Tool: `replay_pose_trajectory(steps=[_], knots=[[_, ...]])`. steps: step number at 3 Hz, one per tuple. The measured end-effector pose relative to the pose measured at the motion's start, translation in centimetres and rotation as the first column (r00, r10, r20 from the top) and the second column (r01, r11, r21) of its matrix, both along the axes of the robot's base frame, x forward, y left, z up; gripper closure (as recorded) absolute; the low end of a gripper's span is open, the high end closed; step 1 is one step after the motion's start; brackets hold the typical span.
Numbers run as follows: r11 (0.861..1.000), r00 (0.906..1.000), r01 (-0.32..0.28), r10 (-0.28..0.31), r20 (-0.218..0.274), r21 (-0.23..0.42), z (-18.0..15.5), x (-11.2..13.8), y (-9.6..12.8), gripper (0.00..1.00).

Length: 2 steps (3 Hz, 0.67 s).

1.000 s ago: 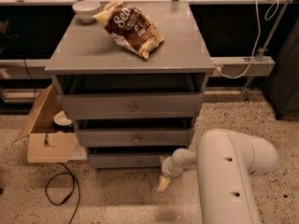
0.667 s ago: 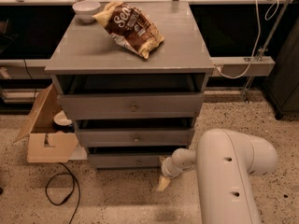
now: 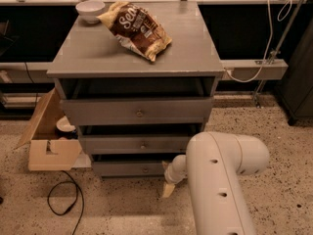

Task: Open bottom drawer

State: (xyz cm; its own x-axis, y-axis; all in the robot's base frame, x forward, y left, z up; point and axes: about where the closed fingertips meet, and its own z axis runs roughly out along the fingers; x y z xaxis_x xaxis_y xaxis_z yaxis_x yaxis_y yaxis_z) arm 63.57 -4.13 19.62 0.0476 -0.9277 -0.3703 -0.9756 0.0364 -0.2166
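Nothing moved: gripper [image 3: 168, 187] stayed lower centre, right of the bottom drawer [image 3: 122, 169], drawer still closed, jaws open.

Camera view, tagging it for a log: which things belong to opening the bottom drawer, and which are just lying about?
Job: bottom drawer; its knob; pincer, low by that drawer's right end, near the floor.
Lying about: chip bag and white bowl on the cabinet top; cardboard box and black cable on the floor.
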Motion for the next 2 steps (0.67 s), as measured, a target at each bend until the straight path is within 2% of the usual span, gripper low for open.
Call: replay_pose_trajectory(steps=[2], knots=[[0.998,0.9967,-0.056,0.058,0.056,-0.034,-0.6,2.7,0.8,0.00]])
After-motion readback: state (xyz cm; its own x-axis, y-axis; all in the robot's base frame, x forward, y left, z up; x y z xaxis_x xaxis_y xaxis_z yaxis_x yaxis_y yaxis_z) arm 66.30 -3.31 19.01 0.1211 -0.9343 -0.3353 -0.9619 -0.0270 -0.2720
